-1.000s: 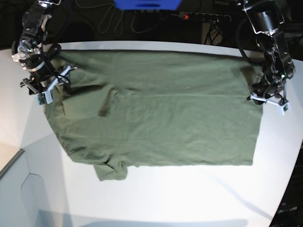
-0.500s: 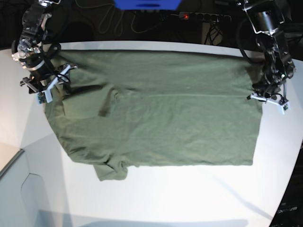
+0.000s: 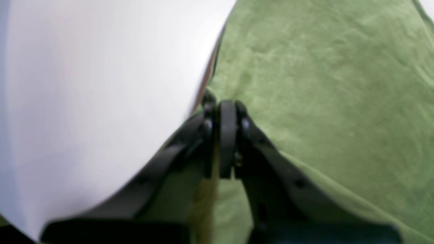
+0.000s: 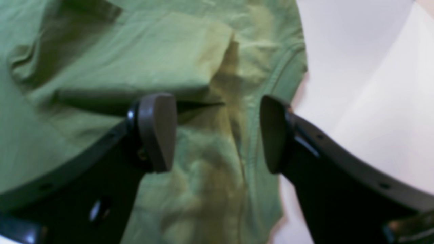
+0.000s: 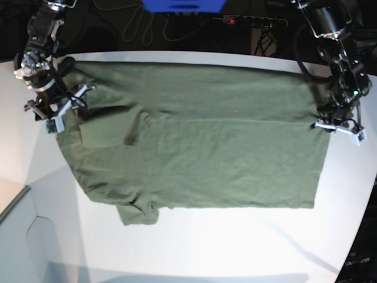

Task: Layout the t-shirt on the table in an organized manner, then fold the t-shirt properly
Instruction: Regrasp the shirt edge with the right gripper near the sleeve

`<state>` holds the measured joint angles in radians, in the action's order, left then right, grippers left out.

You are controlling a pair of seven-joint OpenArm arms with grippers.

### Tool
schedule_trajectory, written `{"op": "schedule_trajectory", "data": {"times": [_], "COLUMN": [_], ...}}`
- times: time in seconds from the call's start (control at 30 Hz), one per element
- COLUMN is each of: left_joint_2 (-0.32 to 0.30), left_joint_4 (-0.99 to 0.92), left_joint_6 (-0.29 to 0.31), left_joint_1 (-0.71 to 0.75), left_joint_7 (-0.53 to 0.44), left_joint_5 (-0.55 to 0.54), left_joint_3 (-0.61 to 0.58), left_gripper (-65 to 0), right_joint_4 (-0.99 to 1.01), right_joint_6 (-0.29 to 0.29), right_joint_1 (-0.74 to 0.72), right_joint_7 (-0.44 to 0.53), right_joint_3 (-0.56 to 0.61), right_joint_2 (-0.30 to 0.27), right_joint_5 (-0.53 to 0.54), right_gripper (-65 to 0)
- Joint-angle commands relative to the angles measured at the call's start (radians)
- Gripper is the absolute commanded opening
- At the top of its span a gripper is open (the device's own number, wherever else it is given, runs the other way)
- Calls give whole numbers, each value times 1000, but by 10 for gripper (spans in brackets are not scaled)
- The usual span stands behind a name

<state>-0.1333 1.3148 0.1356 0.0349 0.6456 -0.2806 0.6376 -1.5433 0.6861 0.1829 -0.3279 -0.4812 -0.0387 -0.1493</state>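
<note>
Nearest the base camera, the big smooth white worktop (image 5: 194, 242) lies bare in front of the plain dark olive-green cotton t-shirt (image 5: 200, 147). The shirt is spread wide across the middle of it, with one sleeve crumpled at the near left, by the shoulder.

My left tool (image 3: 223, 135) is pressed together at the shirt's edge, on the right of the base view, and a thin strip of green cloth runs down between its pads, so I judge it is pinching the fabric edge. My right tool (image 4: 217, 132) stands spread above the rumpled shoulder and sleeve, touching nothing that I can make out.

To do this step well, I should bring the right tool down on the seam below it and pinch both layers. Then I should draw both tools apart evenly and low, so the creases go out without dragging the shirt.

Beyond the worktop's far edge lie a black power strip (image 5: 253, 21) and loose cables (image 5: 135, 26), clear of the cloth.
</note>
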Motion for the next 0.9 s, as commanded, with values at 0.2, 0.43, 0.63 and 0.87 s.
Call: {"op": "schedule_trajectory", "data": {"times": [0.2,0.43,0.63,0.87], "left_joint_2": [5,8,8,8], "left_joint_4": [18,18,18,18], "left_joint_6": [6,6,5,5], "left_joint_1": [-8,7,4,6], "left_joint_7": [-22,-28,-28,-30], "left_joint_5": [-4,-4,-4,-4], "left_joint_3": [15,15,15,15], "left_gripper": [-650,-650,-650,-650], "right_joint_4": [-7,48,62,140], "right_joint_6": [12,12,12,12], "right_joint_1": [-38,-53,-58,-107], "right_joint_7": [28,28,28,28], "right_joint_3": [3,39,111,112], "right_joint_2": [-5,-8,-10,-13], "right_joint_5": [17,18,18,17], "right_gripper": [-250,-220,-223,-243]}}
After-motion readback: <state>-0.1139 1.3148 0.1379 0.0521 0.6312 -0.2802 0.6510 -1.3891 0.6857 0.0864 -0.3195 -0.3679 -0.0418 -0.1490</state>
